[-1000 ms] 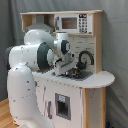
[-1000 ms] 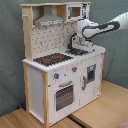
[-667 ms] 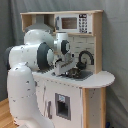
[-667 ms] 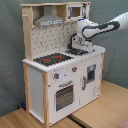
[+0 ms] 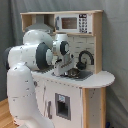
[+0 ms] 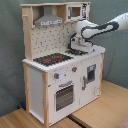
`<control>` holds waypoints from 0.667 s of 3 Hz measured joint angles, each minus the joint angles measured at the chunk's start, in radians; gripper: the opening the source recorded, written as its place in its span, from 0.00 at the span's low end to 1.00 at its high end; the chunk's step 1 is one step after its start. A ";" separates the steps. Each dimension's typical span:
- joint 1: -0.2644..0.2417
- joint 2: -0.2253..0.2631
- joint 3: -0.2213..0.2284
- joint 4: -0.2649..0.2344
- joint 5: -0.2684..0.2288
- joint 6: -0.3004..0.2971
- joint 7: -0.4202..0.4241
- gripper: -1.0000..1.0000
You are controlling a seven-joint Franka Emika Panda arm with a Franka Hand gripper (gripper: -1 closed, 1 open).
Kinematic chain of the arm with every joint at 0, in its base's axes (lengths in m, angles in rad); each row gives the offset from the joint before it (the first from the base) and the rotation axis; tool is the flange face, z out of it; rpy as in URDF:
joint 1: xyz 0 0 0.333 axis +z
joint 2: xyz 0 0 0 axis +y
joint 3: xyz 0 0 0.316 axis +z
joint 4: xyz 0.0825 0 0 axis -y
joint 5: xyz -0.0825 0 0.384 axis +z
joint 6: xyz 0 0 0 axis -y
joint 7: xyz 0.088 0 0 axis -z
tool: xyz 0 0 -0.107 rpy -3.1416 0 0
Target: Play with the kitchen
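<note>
The kitchen (image 6: 60, 80) is a tall white and pale-wood toy unit, seen in both exterior views. It has an oven door (image 6: 64, 95), knobs, a red-ringed hob (image 6: 53, 58), a grey hood (image 6: 49, 20) and a small microwave (image 5: 74, 23). In the first exterior view its grey sink (image 5: 80, 74) and black tap (image 5: 86, 57) show on the counter. My gripper (image 6: 78, 47) hangs low over the sink area beside the tap. The white arm (image 5: 35, 55) hides the hob in the first exterior view.
A grey curtain backs the scene. The kitchen (image 5: 80, 95) stands on a wooden table (image 6: 100, 112). The rounded counter end (image 5: 102, 78) juts out at the first exterior view's right. The upper shelf and hood sit close above the arm.
</note>
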 joint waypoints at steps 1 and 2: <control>-0.001 -0.006 0.000 0.000 0.006 0.008 -0.006 1.00; -0.007 -0.032 0.000 0.003 0.029 0.031 -0.025 1.00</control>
